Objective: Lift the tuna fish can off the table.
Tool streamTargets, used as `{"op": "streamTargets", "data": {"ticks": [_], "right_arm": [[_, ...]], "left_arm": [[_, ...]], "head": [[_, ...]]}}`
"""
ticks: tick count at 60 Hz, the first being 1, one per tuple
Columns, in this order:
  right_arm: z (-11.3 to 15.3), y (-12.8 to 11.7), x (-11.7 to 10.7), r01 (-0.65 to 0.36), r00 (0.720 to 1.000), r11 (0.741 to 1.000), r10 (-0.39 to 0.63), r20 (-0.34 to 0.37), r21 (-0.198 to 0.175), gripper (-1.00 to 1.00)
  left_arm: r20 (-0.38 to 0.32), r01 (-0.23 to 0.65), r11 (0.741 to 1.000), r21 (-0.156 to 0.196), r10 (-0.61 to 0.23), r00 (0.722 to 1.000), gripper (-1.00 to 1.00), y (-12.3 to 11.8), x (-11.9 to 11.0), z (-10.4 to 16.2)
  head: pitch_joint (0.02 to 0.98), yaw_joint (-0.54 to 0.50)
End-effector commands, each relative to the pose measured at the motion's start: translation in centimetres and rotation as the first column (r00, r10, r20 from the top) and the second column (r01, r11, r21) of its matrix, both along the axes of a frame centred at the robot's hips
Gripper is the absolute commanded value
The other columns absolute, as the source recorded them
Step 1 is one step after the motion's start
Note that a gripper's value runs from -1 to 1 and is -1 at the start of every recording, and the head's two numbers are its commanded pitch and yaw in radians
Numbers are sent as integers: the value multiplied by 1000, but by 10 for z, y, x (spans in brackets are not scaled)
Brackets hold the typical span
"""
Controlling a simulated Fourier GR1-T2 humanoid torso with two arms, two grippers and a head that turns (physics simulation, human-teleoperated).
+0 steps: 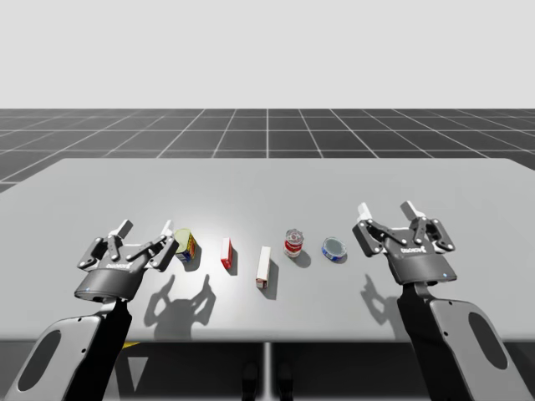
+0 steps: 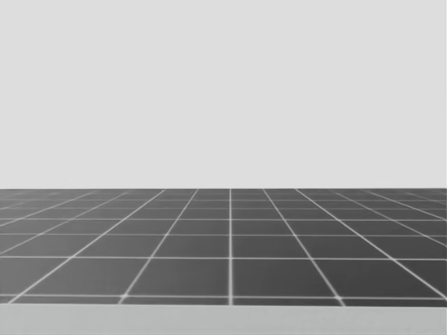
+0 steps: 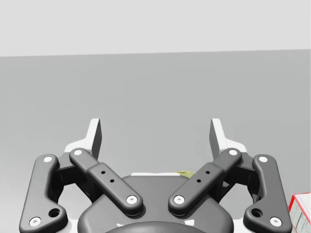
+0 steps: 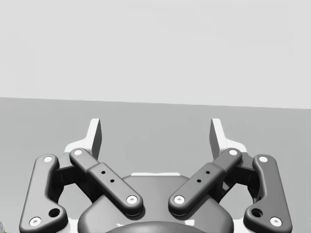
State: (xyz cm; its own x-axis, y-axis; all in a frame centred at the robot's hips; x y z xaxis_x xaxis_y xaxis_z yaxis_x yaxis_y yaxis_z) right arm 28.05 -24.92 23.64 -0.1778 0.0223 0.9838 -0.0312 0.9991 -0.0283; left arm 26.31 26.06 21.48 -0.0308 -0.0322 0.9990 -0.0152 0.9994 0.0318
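1. High view: the low blue tuna can (image 1: 334,249) sits on the table (image 1: 468,184) just beside my right gripper (image 1: 386,209). A red-labelled can (image 1: 293,243) stands past it.
2. Head view: dark grid floor (image 2: 230,244).
3. Left wrist view: my left gripper (image 3: 155,136) has its fingers spread, with a red box (image 3: 301,221) beside it.
4. Right wrist view: the fingers are spread, holding nothing.

The grey table (image 1: 267,188) carries five items in a single row across its near half, each set apart from its neighbours. Order from left to right in the high view:

- yellow can (image 1: 185,246), possibly lying on its side; the view does not settle this
- red box (image 1: 226,252), standing on edge
- white box (image 1: 263,267), long, with a red end, nearest the front edge
- red-and-white can (image 1: 293,243), upright
- tuna fish can (image 1: 334,249), low, blue, flat on its base
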Motion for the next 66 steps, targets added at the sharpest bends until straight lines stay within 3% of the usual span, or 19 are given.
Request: {"op": "streamTargets", "data": {"ticks": [1, 5, 13, 36, 44, 66], "right_arm": [[-1, 0, -2, 20, 1000, 1000, -20, 6, 2, -1000], [-1, 0, 0, -10, 1000, 1000, 10, -4, 15, -1000], [0, -1, 0, -24, 1000, 1000, 24, -17, 6, -1000], [0, -2, 2, -21, 1000, 1000, 21, -23, -8, -1000], [-1, -1, 2, -17, 1000, 1000, 16, -24, -23, -1000], [0, -2, 3, -8, 1000, 1000, 8, -23, -30, -1000]], "left_arm": [[4, -2, 1000, 2, 2, 1000, -1000, 0, 0, 0], [5, -4, 1000, 2, 4, 1000, -1000, 0, 0, 0], [4, -6, 1000, 2, 6, 1000, -1000, 1, 0, 0], [5, -3, 1000, 8, 3, 1000, -1000, 0, 1, -1], [4, 2, 1000, 9, -2, 1000, -1000, 0, 1, -1], [-1, 25, 1000, 5, -25, 1000, -1000, -5, 0, -1]], "head": [[84, 22], [91, 22], [150, 22], [542, 20], [651, -43], [814, -280]]}}
